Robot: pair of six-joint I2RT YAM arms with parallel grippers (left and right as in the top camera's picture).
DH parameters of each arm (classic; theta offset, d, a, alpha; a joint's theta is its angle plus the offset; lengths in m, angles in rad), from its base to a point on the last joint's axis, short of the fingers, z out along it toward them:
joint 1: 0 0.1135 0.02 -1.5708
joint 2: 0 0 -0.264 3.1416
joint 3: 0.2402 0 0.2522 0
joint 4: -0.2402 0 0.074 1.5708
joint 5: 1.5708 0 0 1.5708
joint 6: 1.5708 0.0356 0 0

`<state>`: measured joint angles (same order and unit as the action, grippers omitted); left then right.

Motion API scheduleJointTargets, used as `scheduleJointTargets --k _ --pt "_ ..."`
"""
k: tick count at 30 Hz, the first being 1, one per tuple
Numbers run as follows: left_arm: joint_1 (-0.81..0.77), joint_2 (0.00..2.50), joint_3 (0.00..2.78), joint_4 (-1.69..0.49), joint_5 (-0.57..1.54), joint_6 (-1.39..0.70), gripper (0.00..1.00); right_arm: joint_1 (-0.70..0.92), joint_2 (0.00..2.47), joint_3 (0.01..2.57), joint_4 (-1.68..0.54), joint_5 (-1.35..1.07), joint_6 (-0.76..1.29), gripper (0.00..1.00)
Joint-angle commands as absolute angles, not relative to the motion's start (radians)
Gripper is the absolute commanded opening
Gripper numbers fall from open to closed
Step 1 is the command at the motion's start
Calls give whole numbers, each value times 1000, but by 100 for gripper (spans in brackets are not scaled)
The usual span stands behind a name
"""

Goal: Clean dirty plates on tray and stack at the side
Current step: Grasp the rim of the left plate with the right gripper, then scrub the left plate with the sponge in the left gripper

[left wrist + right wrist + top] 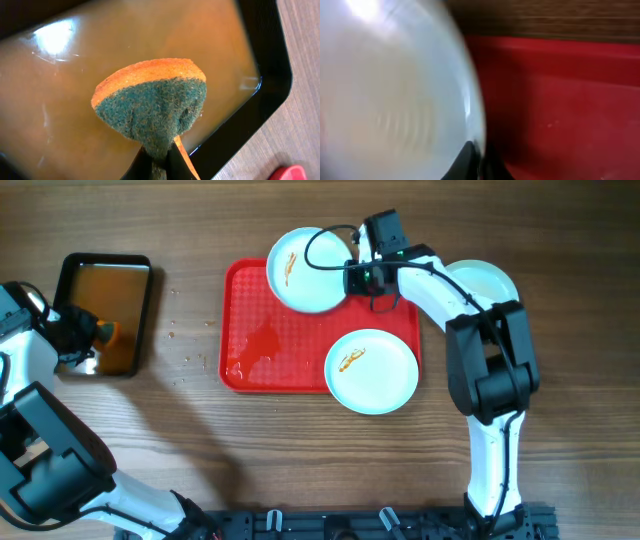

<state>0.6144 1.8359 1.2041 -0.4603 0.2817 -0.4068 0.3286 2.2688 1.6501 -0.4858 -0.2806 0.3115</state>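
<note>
While three round pale mint-white plates show, far plate (305, 270) and near plate (372, 370) smeared on one red plastic tray (300, 340), third plate (495, 280) beside it, the right tool (352, 277), arm bent, clamps the far plate's rim; left tool (159, 162) grips one green-orange sponge (155, 105) over a black pan (105, 258).

You have open tabletop (300, 455) on the near side of the red tray (242, 292); the right arm (432, 286) blocks its far right corner.

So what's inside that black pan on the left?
The black pan holds brownish liquid, and the left gripper pinches an orange-and-green sponge over it. The sponge covers part of the liquid, so anything beneath it cannot be seen.
</note>
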Motion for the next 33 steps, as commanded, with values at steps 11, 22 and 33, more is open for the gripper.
scheduleJointTargets --k 11,22,33 --pt "402 1831 1215 -413 692 -294 4 363 2280 1650 -761 -419 238 4" --pt "67 1831 1215 -405 668 -295 4 519 2281 1794 -822 -157 445 4" --pt "-170 1846 1210 -467 348 -506 4 537 2282 1793 -844 -158 587 4"
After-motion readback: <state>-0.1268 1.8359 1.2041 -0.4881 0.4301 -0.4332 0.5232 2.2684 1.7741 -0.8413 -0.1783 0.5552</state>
